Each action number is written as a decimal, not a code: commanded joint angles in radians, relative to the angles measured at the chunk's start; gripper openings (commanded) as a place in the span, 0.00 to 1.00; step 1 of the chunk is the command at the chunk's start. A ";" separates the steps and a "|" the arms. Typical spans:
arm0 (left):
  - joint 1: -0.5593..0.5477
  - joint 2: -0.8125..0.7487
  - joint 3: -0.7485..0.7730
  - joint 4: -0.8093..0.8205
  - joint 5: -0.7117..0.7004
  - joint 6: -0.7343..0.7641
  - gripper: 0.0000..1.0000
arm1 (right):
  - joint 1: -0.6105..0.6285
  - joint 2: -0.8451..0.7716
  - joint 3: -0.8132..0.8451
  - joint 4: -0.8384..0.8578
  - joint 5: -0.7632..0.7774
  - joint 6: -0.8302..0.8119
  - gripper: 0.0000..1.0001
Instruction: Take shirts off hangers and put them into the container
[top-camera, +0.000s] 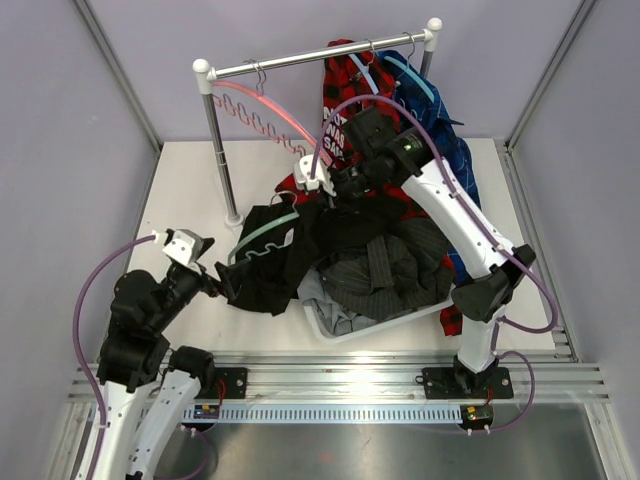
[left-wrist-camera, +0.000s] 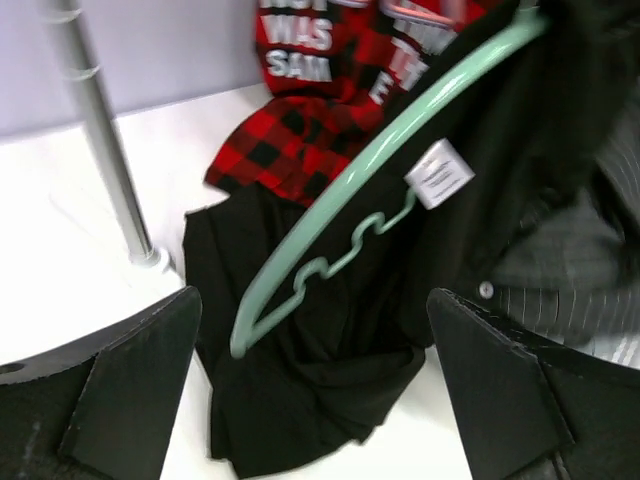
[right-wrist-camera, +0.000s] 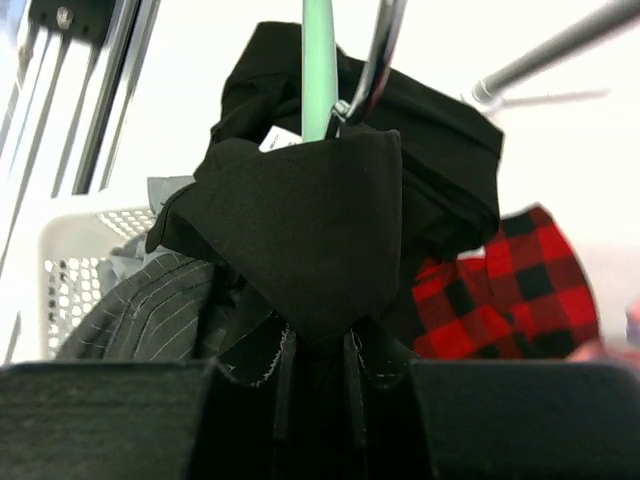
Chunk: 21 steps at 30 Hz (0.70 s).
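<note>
- Black shirt (top-camera: 268, 268), seen from above: it spills off the basket's (top-camera: 330, 331) left rim onto the table. Only part of it is over the basket, so it isn't stowed yet.
- Green hanger (top-camera: 262, 233) lies tangled in that cloth, left of the basket. My read is that the shirt can't go in until the hanger comes out.
- Right gripper (top-camera: 330, 190) sits at the basket's far side, pinching the shirt's top. That likely anchors the cloth while the hanger gets worked free.
- Left gripper (top-camera: 226, 279) is left of the basket at the shirt's edge and carries nothing.
- Grey shirt (top-camera: 385, 268) lies in the basket, while the red plaid shirt (top-camera: 345, 105) hangs from the rail (top-camera: 310, 60) beyond the basket.
- Left wrist view: the fingers (left-wrist-camera: 130, 390) are spread wide and empty. The hanger's arm runs diagonally across the black cloth ahead of them, which I'd say lines up a grab at the hanger.
- Right wrist view: the jaws are nearly together, clamped on a bunched fold of black cloth. The hanger's stem and metal hook (right-wrist-camera: 385, 50) poke up above the fold. The grip is on the shirt, not the hanger, so the two can be pulled apart.
</note>
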 joint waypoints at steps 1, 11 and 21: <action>0.003 0.044 0.060 -0.004 0.221 0.231 0.99 | 0.088 0.008 0.082 -0.186 -0.002 -0.241 0.00; -0.002 0.102 0.043 -0.004 0.463 0.331 0.85 | 0.192 0.034 0.118 -0.195 0.027 -0.256 0.00; -0.002 0.137 0.050 0.019 0.525 0.309 0.27 | 0.195 0.014 0.107 -0.200 0.006 -0.262 0.00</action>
